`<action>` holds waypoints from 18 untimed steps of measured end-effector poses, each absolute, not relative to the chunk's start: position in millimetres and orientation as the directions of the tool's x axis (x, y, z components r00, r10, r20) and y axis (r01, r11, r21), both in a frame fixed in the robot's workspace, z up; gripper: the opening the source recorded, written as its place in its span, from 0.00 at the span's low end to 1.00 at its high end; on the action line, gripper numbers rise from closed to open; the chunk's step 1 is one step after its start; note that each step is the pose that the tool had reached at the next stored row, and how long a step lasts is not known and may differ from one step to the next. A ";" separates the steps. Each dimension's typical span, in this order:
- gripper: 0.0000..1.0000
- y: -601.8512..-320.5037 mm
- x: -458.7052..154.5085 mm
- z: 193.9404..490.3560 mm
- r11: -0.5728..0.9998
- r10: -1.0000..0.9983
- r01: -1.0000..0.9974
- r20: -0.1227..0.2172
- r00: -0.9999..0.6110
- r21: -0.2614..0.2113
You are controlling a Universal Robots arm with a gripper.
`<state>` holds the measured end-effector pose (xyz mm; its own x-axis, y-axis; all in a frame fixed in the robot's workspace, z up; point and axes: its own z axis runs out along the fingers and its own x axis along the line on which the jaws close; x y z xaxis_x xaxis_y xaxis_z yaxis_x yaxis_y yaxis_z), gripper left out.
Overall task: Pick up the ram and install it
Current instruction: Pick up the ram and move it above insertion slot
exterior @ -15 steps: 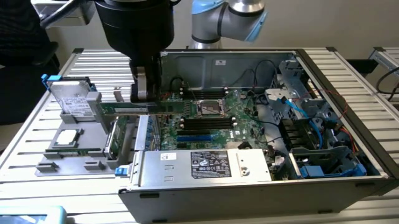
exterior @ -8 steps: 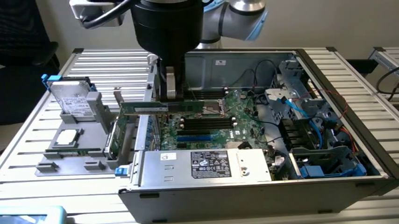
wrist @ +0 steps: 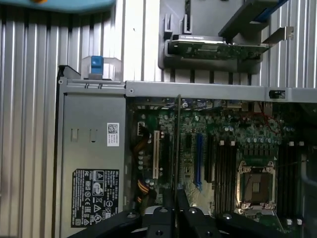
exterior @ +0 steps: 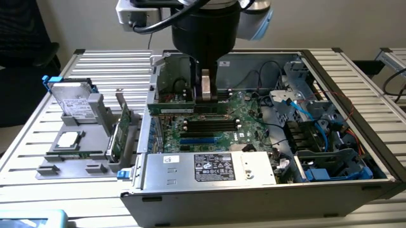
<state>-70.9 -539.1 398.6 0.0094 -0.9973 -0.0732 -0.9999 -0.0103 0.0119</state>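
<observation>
My gripper hangs above the open computer case, shut on the ram. The ram is a long, slim green stick held level well above the motherboard. In the wrist view the ram runs edge-on as a thin line out from between my fingertips, with the gripper closed around its near end. The black memory slots with white clips lie on the board just in front of the ram in the exterior view. In the wrist view these slots sit beside the CPU socket, off to one side of the ram.
The power supply with its label fills the case's near side. Blue cables and a drive cage crowd the exterior view's right. A grey fixture on the slatted table holds a hard drive and a broader green expansion card.
</observation>
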 end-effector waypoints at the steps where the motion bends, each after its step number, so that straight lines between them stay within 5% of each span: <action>1: 0.14 -536.6 -66.4 396.8 -0.010 -0.997 -1.000 -0.073 0.009 0.012; 18: 0.14 -475.5 -21.2 368.4 -0.010 -0.998 -1.000 -0.062 0.009 0.012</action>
<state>-21.2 -475.5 368.4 0.0092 -0.9980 -0.0623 -0.9999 -0.0100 0.0120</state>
